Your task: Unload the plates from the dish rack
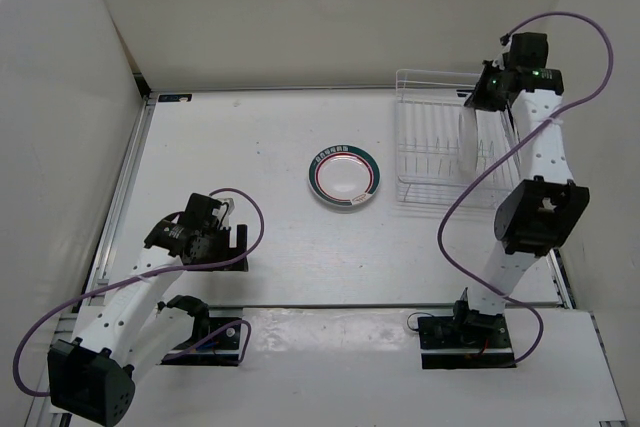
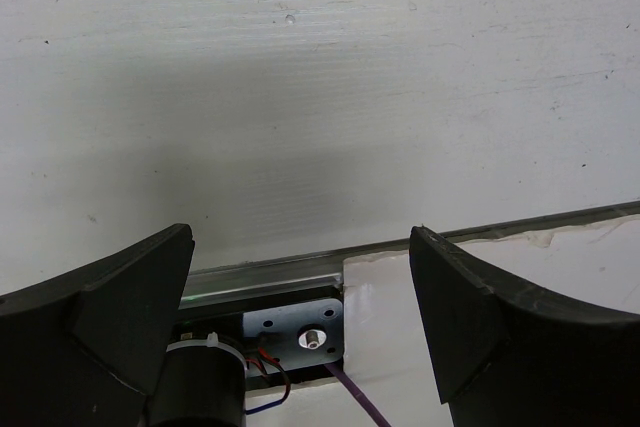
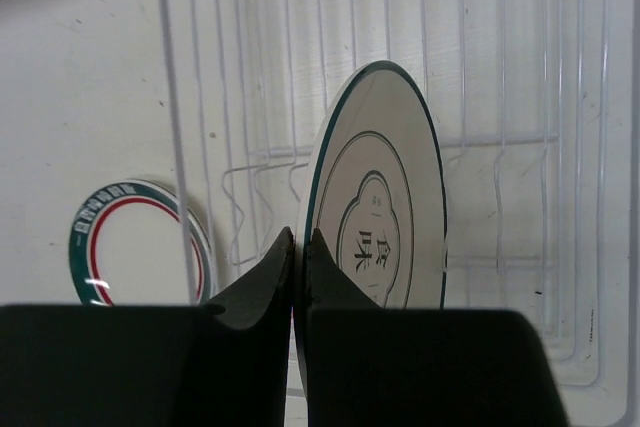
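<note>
The dish rack stands at the back right of the table. A pale plate with a thin dark green edge stands on edge in it. In the right wrist view its back shows a printed mark. My right gripper is over the rack and shut on this plate's rim, its fingers pinching the rim in the right wrist view. The white plate with green rim band and red ring lies flat on the table left of the rack. My left gripper is open and empty near its own base.
White walls close in the table at the back and both sides. A metal strip and the left arm's mount plate lie at the near edge. Purple cables loop from both arms.
</note>
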`<action>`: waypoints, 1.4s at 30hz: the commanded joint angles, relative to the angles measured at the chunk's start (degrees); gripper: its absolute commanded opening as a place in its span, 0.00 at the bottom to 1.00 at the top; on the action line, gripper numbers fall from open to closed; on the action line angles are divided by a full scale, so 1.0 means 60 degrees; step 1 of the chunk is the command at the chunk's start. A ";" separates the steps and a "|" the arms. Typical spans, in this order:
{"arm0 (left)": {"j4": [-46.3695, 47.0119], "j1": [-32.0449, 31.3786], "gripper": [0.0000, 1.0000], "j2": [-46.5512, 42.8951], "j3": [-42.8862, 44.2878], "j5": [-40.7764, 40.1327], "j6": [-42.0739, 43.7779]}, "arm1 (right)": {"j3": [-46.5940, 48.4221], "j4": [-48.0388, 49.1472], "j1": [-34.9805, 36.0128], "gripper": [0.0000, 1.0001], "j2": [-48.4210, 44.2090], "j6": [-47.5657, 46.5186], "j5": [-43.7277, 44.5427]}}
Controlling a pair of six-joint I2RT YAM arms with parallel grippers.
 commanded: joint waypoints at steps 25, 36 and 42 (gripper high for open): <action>0.0016 0.0007 1.00 -0.0654 0.0155 0.0071 0.0032 | -0.2392 -0.0160 0.6488 0.00 -0.6458 -0.0420 -0.0466; -0.0043 0.0007 1.00 -0.0521 0.0199 -0.0075 -0.0012 | -0.5104 -0.0087 1.2117 0.00 -0.5859 -0.0831 0.4657; -0.0101 0.0007 1.00 -0.0610 0.0184 -0.0134 -0.0042 | -0.5880 -0.0218 1.3218 0.00 -0.5229 -0.0451 0.6361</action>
